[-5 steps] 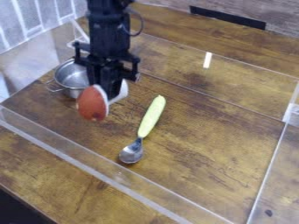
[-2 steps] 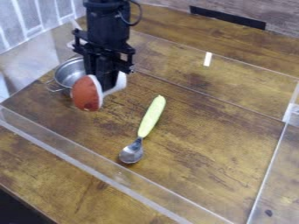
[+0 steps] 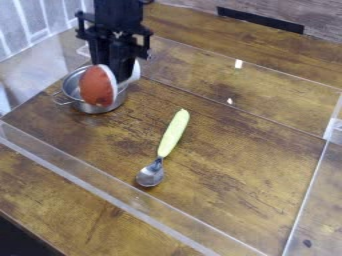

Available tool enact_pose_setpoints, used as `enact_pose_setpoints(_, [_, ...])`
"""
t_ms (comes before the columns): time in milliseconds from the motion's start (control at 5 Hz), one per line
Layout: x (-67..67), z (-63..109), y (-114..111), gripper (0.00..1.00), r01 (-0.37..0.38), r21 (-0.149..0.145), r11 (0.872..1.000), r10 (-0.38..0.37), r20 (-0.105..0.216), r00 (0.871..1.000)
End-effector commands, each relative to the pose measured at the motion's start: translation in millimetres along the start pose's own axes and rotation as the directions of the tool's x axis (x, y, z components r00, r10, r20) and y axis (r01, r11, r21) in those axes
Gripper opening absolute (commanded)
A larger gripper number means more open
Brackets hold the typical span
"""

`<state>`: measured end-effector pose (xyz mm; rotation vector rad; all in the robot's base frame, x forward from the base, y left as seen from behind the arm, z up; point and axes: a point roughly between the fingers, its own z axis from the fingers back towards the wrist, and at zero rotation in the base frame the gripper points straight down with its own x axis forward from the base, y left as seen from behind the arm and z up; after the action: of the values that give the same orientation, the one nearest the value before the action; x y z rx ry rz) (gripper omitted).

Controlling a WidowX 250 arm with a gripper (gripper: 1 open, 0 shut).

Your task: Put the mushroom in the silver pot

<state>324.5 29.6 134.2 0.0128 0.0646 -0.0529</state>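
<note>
Item: mushroom (image 3: 95,88). Reddish-brown cap, tilted, a pale patch showing at its lower right edge. Location: in the claw, held over the pot (image 3: 75,99), hiding much of the opening. It is not resting on the bottom.

Item: pot. Small, round, shiny steel, low walls; a loop handle shows on its left side. Location: upper left of the surface (image 3: 254,150), standing upright on the wood.

Item: claw (image 3: 112,66). Black, pointing straight down from a dark arm that enters at the top edge. Location: directly over the pot, its fingers (image 3: 131,66) hanging just behind the mushroom cap. State: the fingers are closed on the mushroom, holding it up.

Item: spoon (image 3: 163,150). Yellow-green handle, metal bowl. Location: centre of the surface, well apart from the pot, lying flat on a diagonal with the bowl toward the near edge and the handle pointing away.

Item: surface. Dark brown wooden planks, glossy, with a bright reflection (image 3: 238,68) at upper right. A clear raised border (image 3: 160,222) runs along the near side.
</note>
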Motion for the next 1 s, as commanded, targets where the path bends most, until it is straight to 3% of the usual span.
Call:
enact_pose_setpoints(0, [-4.7,28.1,13.9,1.0,0.039,0.021,0.999,-0.041,0.097,0.994])
enact_pose_setpoints(200, [-14.0,16.1,12.1,1.0,0.126,0.02,0.992,-0.127,0.082,0.988])
enact_pose_setpoints(600, [-13.1,-23.2,4.4,1.0,0.3,0.015,0.954,-0.3,0.083,0.95])
enact_pose_setpoints(800, [-12.1,-32.7,-6.3,1.0,0.265,0.003,0.964,-0.265,0.084,0.961])
